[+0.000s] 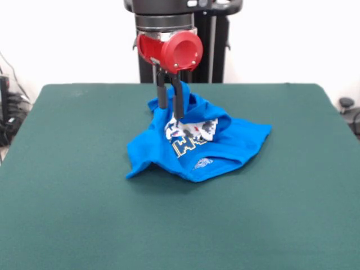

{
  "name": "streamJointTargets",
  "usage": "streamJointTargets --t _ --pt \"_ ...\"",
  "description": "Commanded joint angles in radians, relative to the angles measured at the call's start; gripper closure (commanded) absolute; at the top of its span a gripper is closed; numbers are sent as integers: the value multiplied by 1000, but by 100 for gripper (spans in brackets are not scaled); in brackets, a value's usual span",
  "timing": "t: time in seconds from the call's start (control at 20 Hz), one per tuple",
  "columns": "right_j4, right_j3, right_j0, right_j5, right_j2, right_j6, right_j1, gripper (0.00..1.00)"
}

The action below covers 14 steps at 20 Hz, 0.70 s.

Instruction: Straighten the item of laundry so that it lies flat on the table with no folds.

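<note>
The bright blue T-shirt lies crumpled at the middle of the dark green table. Its white-grey print and part of the lettering face up among folds. One corner trails out to the front left. My gripper comes down from the red wrist above the shirt. Its two black fingers stand apart, empty, over the heaped blue cloth.
The robot's black pedestal stands just behind the table's far edge. Cables and dark equipment sit off the table at the left, and a small dark object at the right.
</note>
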Motion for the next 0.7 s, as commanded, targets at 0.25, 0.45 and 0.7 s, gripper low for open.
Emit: streamJointTargets --t 0.25,0.45,0.7 --pt "125 149 62 -60 12 208 48 0" --pt "139 181 51 -102 31 189 64 0" --pt "143 220 26 -149 55 159 86 0"
